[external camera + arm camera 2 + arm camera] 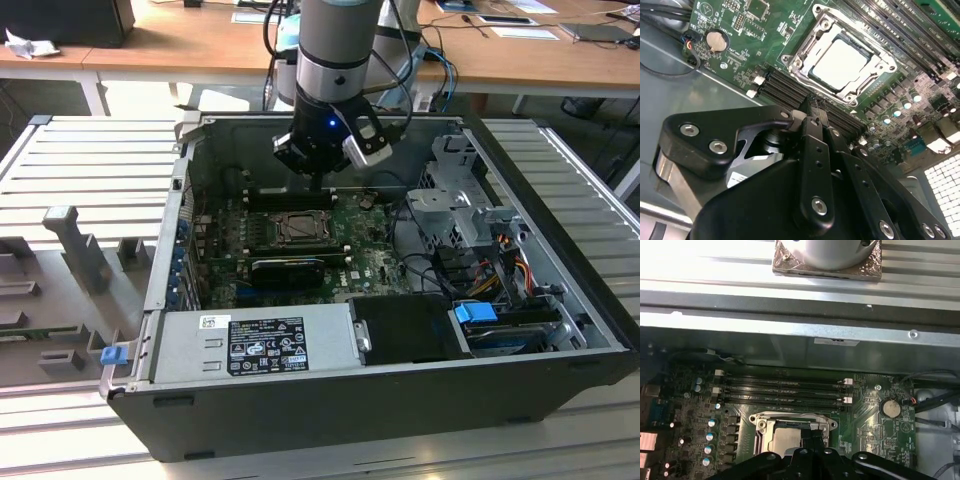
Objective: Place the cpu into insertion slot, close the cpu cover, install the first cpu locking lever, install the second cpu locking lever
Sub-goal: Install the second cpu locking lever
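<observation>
Gripper (pixel 812 112) hangs low inside the open computer case (pixel 400 395), fingers pressed together, nothing between them. Just past its tips on the green motherboard (pixel 740 60) sits the insertion slot (pixel 840 62); the cpu (pixel 840 64) lies seated there, pale top showing through the cpu cover (pixel 801 54) window. Cover looks down. Locking levers hard to make out. Memory slots (pixel 782 387) lie beyond.

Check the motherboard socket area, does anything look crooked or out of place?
Nothing stands out. The cpu sits square and flat in the insertion slot, with the cpu cover lying flat around it. The gripper hangs just above the board, holding nothing.
</observation>
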You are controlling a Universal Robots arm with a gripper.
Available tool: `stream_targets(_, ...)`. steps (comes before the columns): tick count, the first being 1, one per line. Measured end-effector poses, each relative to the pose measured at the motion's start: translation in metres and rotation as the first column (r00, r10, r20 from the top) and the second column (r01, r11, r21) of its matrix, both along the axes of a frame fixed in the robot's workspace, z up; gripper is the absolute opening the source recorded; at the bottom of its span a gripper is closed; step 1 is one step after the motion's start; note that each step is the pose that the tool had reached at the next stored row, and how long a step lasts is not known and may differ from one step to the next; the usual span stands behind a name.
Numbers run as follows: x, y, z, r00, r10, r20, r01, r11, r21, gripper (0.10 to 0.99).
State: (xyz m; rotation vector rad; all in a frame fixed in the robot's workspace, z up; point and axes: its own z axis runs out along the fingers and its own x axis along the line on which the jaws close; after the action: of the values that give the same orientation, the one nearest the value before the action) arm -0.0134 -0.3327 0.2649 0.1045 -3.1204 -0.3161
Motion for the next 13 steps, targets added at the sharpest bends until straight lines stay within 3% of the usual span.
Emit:
stream_targets(4, -0.0001, -0.0126, -0.0001, 1.0000, 0.000, 0.0001, 0.000, 0.9999, 0.013, 0.106)
stream_targets(9, -0.0001, -0.0230, 0.0000, 1.0000, 0.000, 0.0000, 0.000, 0.9998, 0.021, 0.106)
stream_targets(13, -0.0002, -0.0279, -0.0001, 1.0000, 0.000, 0.0000, 0.000, 0.9998, 0.021, 0.106)
